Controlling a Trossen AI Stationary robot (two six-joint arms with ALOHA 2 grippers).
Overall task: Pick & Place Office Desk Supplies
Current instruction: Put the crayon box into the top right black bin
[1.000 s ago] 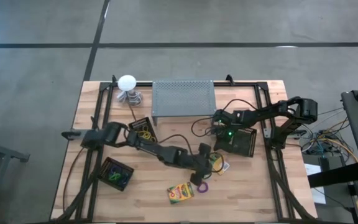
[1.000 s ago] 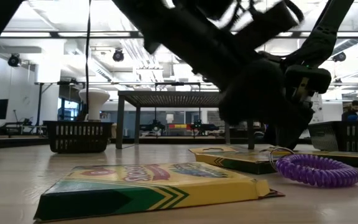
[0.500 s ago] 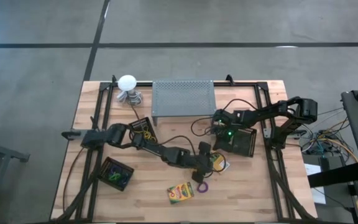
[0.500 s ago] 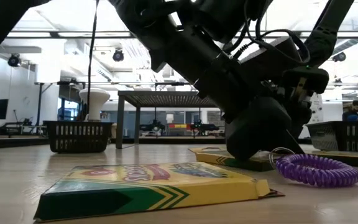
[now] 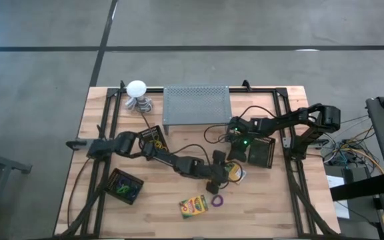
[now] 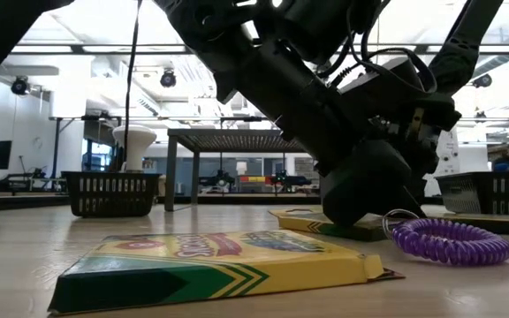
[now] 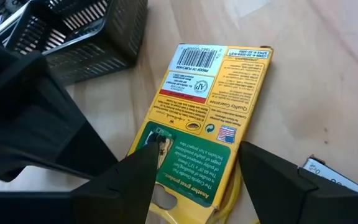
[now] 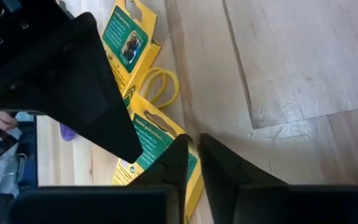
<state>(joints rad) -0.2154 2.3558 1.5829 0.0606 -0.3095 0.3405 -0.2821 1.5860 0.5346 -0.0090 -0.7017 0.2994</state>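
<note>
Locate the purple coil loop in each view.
High: purple coil loop, bottom, right of centre.
Low: far right, lying flat.
Left wrist: not in it.
Right wrist: purple sliver at picture's left edge, partly hidden.
Landmark: left gripper, next to it.

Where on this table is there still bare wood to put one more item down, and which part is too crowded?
Bare wood lies along the near edge, between the black basket and the crayon box, and right of the purple loop. The middle is crowded: the left end effector hovers open over another crayon box, with the right end effector close beside it.
</note>
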